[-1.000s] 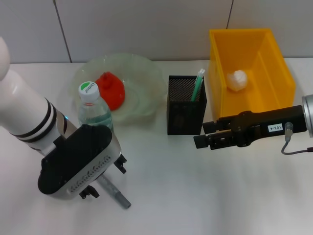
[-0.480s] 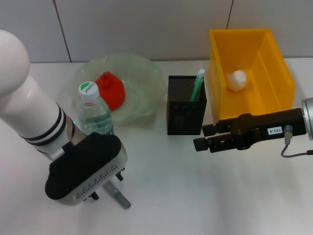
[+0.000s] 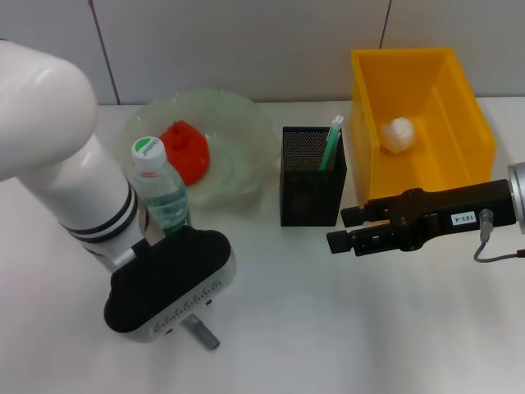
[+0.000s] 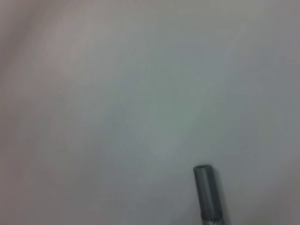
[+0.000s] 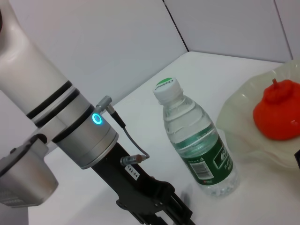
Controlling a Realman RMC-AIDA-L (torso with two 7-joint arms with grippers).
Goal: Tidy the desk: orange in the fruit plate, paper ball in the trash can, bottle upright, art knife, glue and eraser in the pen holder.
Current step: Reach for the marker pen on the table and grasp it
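Your left gripper (image 3: pixel 195 322) hangs low over the art knife (image 3: pixel 202 332), whose grey end pokes out just beneath it; I cannot tell how its fingers stand. The bottle (image 3: pixel 159 190) stands upright just behind it. Your right gripper (image 3: pixel 335 234), fingers open and empty, hovers beside the pen holder (image 3: pixel 312 176).

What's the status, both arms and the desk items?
Left gripper low over the grey art knife, grip not visible. Right gripper hovers beside pen holder, holding nothing. Orange plated, paper ball binned, bottle upright. Nothing blocking.
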